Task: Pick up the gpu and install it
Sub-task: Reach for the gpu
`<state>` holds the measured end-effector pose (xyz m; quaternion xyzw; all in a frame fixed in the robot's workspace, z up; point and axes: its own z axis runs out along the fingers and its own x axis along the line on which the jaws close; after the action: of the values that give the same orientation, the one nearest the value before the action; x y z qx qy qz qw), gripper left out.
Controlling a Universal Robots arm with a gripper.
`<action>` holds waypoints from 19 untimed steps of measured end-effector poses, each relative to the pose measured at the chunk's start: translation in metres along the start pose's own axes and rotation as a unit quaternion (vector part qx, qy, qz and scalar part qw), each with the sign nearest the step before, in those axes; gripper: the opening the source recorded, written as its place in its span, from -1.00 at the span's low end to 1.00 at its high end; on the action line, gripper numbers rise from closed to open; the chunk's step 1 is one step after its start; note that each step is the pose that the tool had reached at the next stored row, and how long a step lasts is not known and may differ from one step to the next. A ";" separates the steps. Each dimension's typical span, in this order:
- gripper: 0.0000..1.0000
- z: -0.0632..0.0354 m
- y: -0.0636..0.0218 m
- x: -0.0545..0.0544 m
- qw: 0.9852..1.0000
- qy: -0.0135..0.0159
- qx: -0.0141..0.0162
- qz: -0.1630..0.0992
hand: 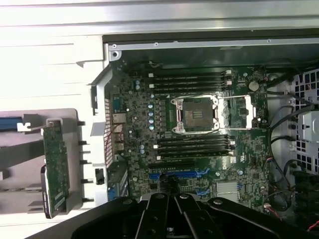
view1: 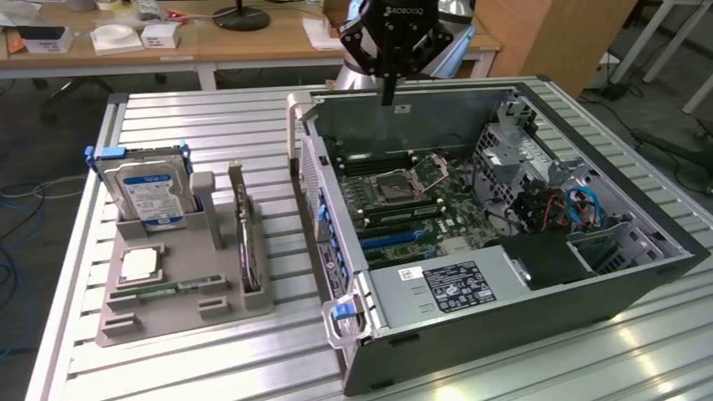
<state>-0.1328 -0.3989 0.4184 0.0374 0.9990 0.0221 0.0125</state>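
Gripper (hand: pixel 169 187), closed and empty, hangs over the motherboard (view1: pixel 429 209); the gpu (view1: pixel 250 251) stands at the case's (view1: pixel 535 322) nine o'clock in the exterior view. Dropping here could strike the socket (view1: pixel 392 185).

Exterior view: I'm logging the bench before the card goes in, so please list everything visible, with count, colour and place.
computer case: one, dark grey, open, exterior view's right of the table.
motherboard: one, green, inside the case.
power supply: one, silver, black label, case's camera-side end.
cables: a few, blue, inside the case.
holder: one, grey, exterior view's left of the table.
hard drive: one, blue-white label, upright at the holder's far end.
gpu: one, dark, on edge in the holder, case side.
processor: one, silver, flat in the holder.
memory stick: one, green, flat in the holder.
table: one, silver slats.
gripper: one, black, shut, empty, above the case's far wall.
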 end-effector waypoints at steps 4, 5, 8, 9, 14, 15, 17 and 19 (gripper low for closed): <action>-0.80 -0.0002 -0.0008 0.010 1.000 0.000 0.000 0.000; -0.80 -0.0003 -0.0010 0.013 1.000 0.000 0.000 0.000; -0.80 -0.0005 -0.0015 0.019 1.000 0.000 0.000 0.000; -0.80 -0.0005 -0.0017 0.022 1.000 0.000 0.000 0.000; -0.80 -0.0009 -0.0025 0.033 1.000 0.000 0.000 0.000; -0.80 -0.0009 -0.0027 0.036 1.000 0.000 0.000 0.000; -0.80 -0.0010 -0.0029 0.039 1.000 0.000 0.000 0.000; -0.80 -0.0011 -0.0031 0.042 1.000 0.000 0.000 0.000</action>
<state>-0.1751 -0.3989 0.4184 0.0374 0.9990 0.0221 0.0125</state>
